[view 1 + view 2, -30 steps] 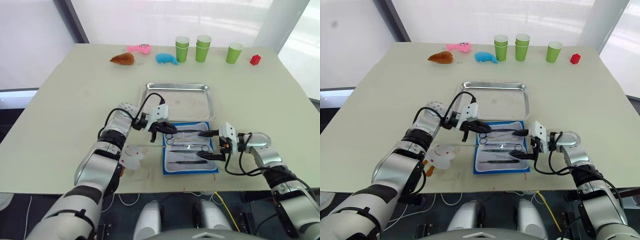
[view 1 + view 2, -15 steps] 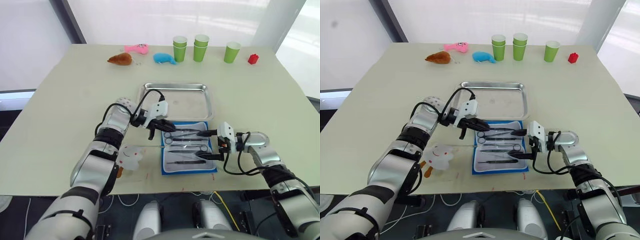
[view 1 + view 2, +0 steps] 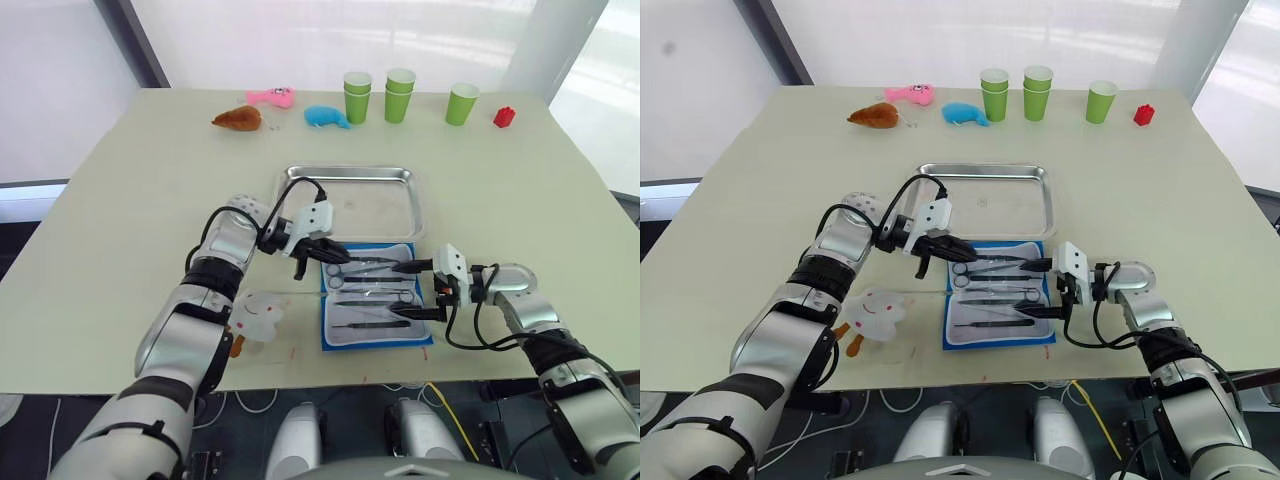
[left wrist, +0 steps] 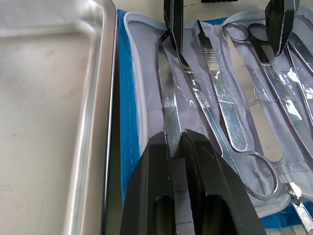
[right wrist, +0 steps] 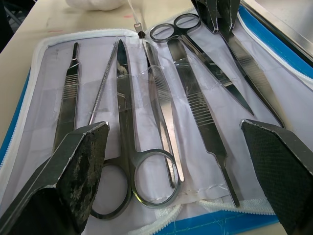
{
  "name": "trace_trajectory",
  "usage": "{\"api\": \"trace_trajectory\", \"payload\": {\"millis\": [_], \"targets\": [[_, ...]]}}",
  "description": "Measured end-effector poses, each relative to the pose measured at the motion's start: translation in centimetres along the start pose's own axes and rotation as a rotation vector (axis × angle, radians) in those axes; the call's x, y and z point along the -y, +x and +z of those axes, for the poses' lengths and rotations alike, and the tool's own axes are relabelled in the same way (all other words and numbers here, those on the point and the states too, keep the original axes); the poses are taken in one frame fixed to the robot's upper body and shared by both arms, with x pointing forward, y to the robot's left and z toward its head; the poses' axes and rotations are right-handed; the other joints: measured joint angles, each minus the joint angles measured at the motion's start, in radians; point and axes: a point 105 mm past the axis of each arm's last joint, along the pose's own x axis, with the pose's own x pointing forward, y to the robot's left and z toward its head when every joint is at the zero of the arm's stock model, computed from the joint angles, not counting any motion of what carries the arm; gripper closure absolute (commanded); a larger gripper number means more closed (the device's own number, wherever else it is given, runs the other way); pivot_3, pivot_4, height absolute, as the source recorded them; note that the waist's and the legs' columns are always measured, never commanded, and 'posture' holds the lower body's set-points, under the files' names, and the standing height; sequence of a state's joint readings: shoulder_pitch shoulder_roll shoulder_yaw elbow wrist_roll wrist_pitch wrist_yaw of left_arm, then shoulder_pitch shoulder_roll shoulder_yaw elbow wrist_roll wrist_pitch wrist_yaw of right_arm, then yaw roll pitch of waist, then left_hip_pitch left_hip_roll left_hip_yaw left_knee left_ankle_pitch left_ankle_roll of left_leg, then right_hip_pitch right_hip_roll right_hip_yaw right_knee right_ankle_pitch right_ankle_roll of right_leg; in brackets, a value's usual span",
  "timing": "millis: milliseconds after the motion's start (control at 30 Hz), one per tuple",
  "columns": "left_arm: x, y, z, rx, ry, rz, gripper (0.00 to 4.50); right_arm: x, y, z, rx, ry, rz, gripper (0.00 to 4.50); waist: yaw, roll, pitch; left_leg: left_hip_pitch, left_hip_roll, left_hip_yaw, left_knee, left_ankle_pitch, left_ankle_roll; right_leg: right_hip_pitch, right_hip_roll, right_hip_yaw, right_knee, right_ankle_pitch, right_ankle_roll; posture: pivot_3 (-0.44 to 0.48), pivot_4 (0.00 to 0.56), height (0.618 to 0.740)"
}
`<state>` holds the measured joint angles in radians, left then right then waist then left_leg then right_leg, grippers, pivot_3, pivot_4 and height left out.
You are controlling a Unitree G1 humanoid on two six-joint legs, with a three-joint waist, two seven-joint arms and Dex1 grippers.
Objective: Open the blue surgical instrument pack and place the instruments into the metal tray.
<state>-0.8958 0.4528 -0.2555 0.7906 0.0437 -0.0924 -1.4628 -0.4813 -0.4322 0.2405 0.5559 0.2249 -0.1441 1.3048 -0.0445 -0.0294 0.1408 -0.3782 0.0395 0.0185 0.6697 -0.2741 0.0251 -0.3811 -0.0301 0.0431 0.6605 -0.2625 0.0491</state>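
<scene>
The blue surgical instrument pack (image 3: 380,342) lies open on the table, its pale lining up, just in front of the metal tray (image 3: 350,172). Several silvery instruments sit in its pockets: scissors (image 5: 122,73), tweezers (image 4: 168,98) and slim handles. My left gripper (image 4: 176,139) is at the pack's far left corner, shut on the end of the tweezers, which still lie in their pocket. At the pack's right edge my right gripper (image 3: 397,291) is open, fingers (image 5: 73,171) spread wide above the lining with nothing between them. The tray holds nothing.
Green cups (image 3: 399,93), a red block (image 3: 503,117) and brown (image 3: 238,119), pink and blue plush toys (image 3: 326,117) line the table's far edge. A white plush toy (image 3: 258,312) lies left of the pack by the front edge.
The camera has shifted slightly. Both grippers hold almost the same places over the pack.
</scene>
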Motion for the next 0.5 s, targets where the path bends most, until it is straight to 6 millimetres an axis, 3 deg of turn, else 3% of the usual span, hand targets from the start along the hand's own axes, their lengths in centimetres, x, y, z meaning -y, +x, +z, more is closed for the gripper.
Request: {"api": "trace_trajectory", "payload": {"millis": [133, 500], "targets": [[0.1, -1.3, -0.7, -0.028, -0.009, 0.009, 4.49, 0.0, 0.0, 0.0, 0.0, 0.002, -0.002, 0.0, 0.0, 0.0, 0.0, 0.0, 0.0, 0.0, 0.0, 0.0, 0.0, 0.0, 0.0, 0.0, 0.0, 0.0, 0.0, 0.0, 0.15, 0.74], [0.3, -2.4, -1.3, -0.046, -0.029, 0.03, 4.49, 0.1, 0.0, 0.0, -0.002, 0.004, -0.004, 0.0, 0.001, 0.0, 0.0, 0.001, 0.0, 0.0, 0.0, 0.0, 0.0, 0.0, -0.001, 0.0, 0.0, 0.0, 0.0, 0.0, 0.15, 0.74]]}}
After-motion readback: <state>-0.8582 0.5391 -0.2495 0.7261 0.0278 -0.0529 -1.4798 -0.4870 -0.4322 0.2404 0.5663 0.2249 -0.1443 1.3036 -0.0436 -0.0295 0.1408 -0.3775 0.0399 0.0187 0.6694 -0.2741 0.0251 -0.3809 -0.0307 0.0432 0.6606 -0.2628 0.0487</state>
